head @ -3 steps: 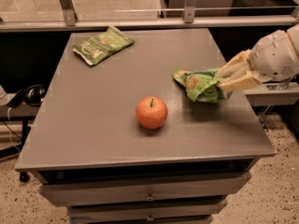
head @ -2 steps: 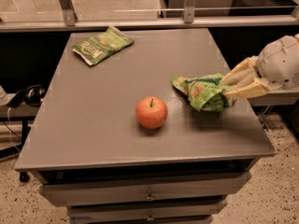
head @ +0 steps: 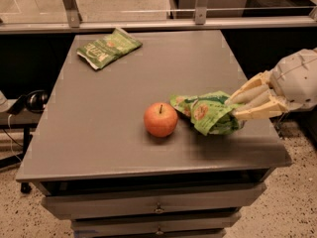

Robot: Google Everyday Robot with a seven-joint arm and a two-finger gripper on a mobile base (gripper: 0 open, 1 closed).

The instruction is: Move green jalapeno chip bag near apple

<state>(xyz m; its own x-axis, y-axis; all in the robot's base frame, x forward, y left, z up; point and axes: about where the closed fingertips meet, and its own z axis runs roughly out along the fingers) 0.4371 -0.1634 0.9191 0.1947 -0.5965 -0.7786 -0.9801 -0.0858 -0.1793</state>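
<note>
The green jalapeno chip bag point(head: 208, 113) is crinkled and bright light-green, held over the grey table point(head: 124, 83) just right of the apple. The apple point(head: 160, 119) is round and red-orange with a short dark stem, near the table's front middle. A small gap shows between the bag's left end and the apple. My gripper point(head: 234, 107) reaches in from the right, its pale fingers point(head: 255, 111) closed on the bag's right end.
A flatter, duller olive-green bag point(head: 109, 48) lies at the table's back left. The table has drawers below its front edge point(head: 158, 209). A metal rail point(head: 158, 24) runs behind the table. Headphones point(head: 30, 101) rest on a low surface at the left.
My gripper has carried the chip bag left and toward the table's front, bringing it close beside the apple. The apple and the olive bag have not moved.
</note>
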